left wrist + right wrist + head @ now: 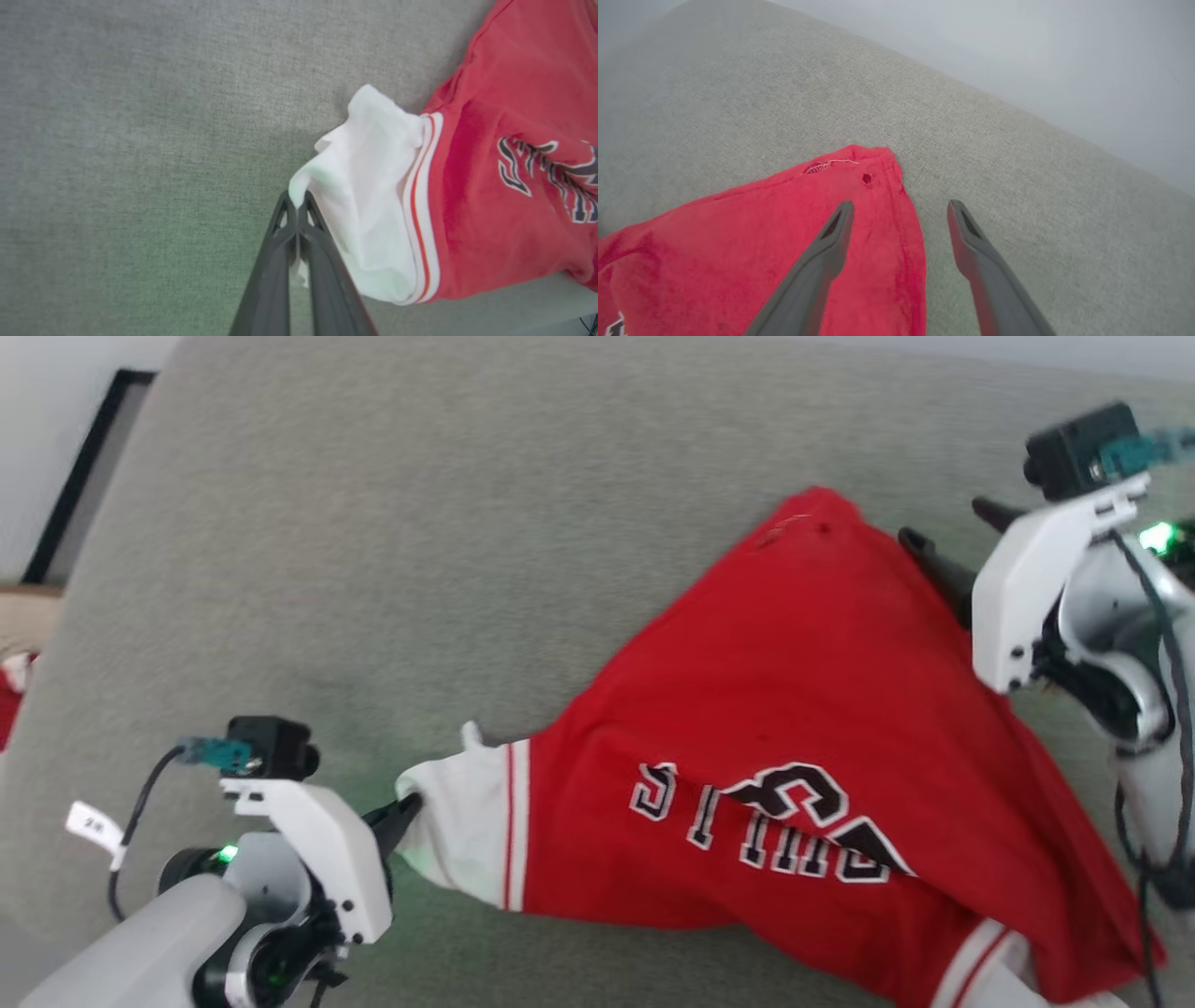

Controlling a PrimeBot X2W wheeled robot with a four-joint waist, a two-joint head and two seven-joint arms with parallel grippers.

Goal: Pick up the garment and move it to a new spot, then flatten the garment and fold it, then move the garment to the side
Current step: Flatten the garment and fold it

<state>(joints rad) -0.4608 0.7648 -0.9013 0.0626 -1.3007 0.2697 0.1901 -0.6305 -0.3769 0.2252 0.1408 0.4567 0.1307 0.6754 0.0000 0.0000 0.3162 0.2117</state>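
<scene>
We find the garment (775, 737) lying spread on the grey cloth surface (373, 569), right of centre. One red corner points to the far side and its white cuff (462, 826) points left. The left arm reaches in low from the near left. The left gripper (297, 200) has its fingers pressed together on the edge of the white cuff (a fold of white cloth sits pinched at the tips). The right arm comes in from the far right, wrist raised, fingers angled toward the far red corner. The right gripper (901, 207) stands wide apart and holds nothing: one finger is over the red cloth, the other over bare surface beside the garment's edge. Neither finger touches.
</scene>
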